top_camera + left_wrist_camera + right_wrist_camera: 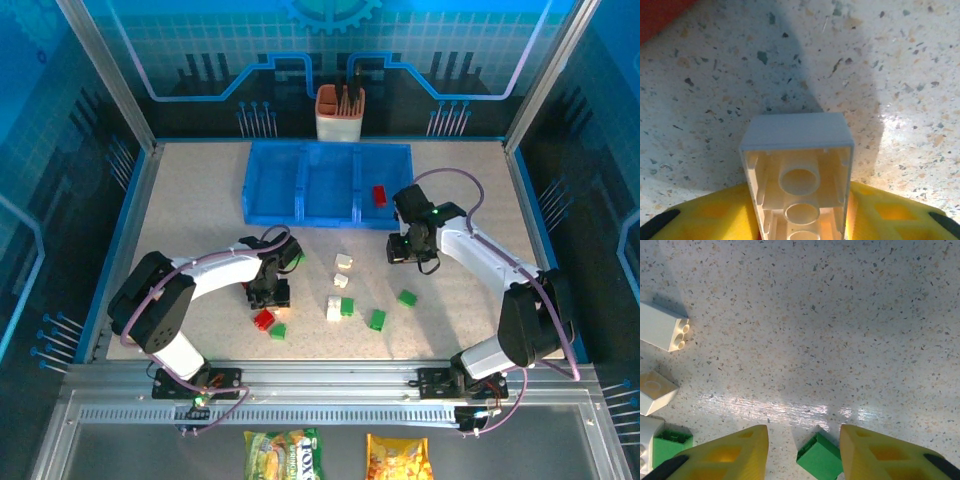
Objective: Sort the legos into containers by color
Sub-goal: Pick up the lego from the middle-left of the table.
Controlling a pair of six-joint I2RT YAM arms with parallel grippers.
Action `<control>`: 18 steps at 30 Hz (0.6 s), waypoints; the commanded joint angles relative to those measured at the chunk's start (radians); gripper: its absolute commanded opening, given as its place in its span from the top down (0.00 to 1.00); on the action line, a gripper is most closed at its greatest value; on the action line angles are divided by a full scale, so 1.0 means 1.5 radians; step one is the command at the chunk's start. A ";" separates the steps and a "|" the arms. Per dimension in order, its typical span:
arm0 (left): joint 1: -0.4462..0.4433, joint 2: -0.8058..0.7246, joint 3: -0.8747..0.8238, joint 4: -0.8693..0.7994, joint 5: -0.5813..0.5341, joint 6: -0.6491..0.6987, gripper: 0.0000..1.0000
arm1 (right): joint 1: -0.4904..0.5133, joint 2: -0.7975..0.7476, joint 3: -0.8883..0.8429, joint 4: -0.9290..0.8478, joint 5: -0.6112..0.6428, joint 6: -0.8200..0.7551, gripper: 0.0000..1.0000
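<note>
Mid-sort, at the pick-up step. Closing on a cream brick [797, 132] with the left gripper [800, 192], lower centre of the wrist view (hollow underside toward the lens; lifted or not, cannot tell). Poised with the right gripper [804, 435] parted and empty over a green brick [820, 457], bottom centre. Next, probably: lift, carry to the blue tray [275, 180] at upper centre, avoiding the right compartment already holding a red brick [379, 195].

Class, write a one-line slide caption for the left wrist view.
White brick, hollow side to camera, between the left gripper's closing fingers, speckled table behind.
</note>
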 commanded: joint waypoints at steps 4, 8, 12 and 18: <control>-0.007 0.006 0.012 -0.019 -0.016 -0.001 0.63 | 0.017 -0.020 0.002 -0.013 -0.004 0.011 0.57; -0.007 0.005 0.021 -0.024 -0.020 0.002 0.66 | 0.017 -0.022 0.003 -0.019 -0.001 0.013 0.57; -0.007 -0.007 0.032 -0.033 -0.023 0.004 0.67 | 0.017 -0.027 0.003 -0.021 0.004 0.015 0.57; -0.006 -0.029 0.061 -0.064 -0.038 0.020 0.68 | 0.020 -0.030 0.009 -0.027 0.005 0.019 0.57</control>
